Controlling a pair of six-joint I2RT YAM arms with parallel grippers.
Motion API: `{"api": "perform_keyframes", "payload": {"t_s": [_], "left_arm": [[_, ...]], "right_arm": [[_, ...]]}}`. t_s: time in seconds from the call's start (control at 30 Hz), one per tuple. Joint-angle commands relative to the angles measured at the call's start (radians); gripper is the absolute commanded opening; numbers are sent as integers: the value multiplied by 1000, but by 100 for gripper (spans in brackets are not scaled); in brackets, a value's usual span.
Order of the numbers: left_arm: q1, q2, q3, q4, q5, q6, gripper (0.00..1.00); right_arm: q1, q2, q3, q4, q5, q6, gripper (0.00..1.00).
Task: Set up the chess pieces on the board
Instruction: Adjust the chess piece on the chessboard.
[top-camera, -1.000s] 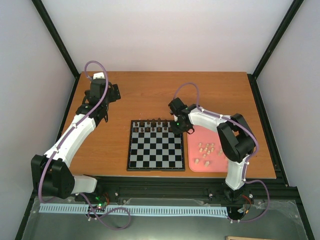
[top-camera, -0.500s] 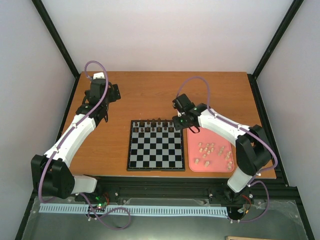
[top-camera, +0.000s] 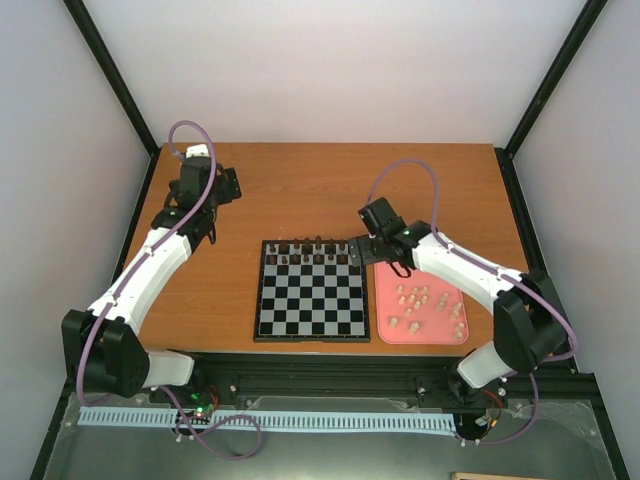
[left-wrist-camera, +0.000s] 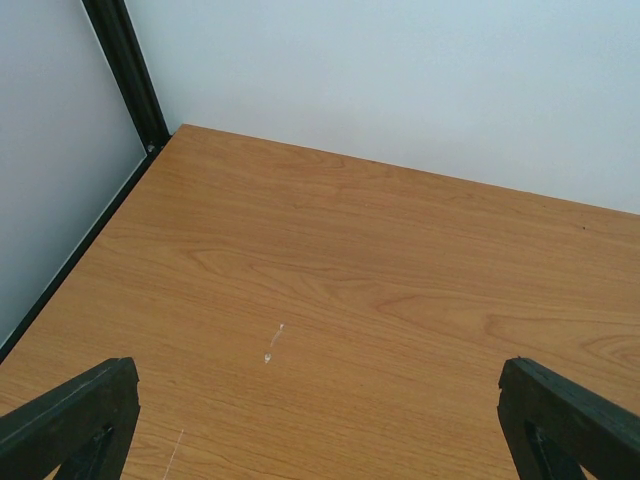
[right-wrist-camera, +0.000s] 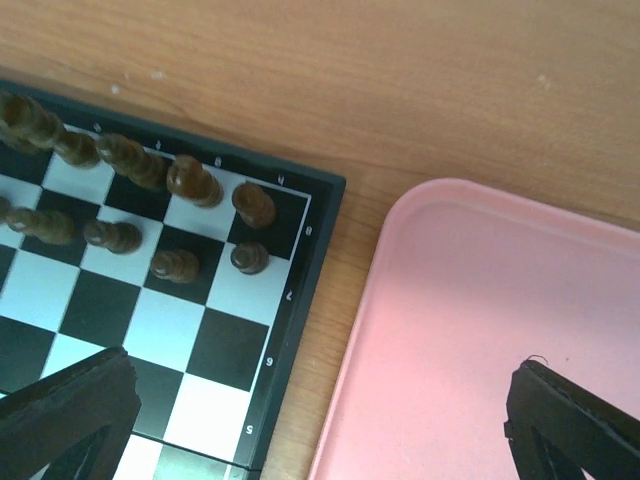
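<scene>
Two rows of dark chess pieces (right-wrist-camera: 190, 182) stand along the far edge of the board (top-camera: 310, 310), while the pale chess pieces (top-camera: 420, 305) lie scattered in the pink tray (top-camera: 385, 290) just right of it, so the near two rows have no pieces yet; the right tool (right-wrist-camera: 320, 420) hangs over the seam between the board's far right corner and the tray's far left corner, its fingers spread wide with nothing between them; the left tool (left-wrist-camera: 320, 430) sits well apart over the far left of the counter (top-camera: 440, 190), likewise wide apart and holding nothing. The step in hand looks to be fetching a pale piece, and doing it well likely means choosing one at the edge of the scatter, with room on both sides for the fingers; whether the pieces stand or lie flat is too small to tell from above, so the wrist view should settle that before the descent; a lying piece probably wants the fingers across its narrow waist, a standing one a pinch low on the body; lift straight up, clear of the tray's rim, then carry it low to the near rows and set it squarely inside one square, away from the dark ranks; a slow release should keep so light a piece from tipping.
</scene>
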Motion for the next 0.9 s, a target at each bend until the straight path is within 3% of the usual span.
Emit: {"api": "perform_keyframes", "payload": {"t_s": [0.0,0.57,0.87], "left_arm": [[-3,-7,57,-20,3,-21,100],[-3,-5,58,-12,15,-36,100],[-3,37,70,-12,-23,-42,100]], "right_arm": [[-3,-67,-27,76,34,22,100],[-3,-84,-87,110,139,48,100],[-4,-36,-125,191,85,13,100]]}}
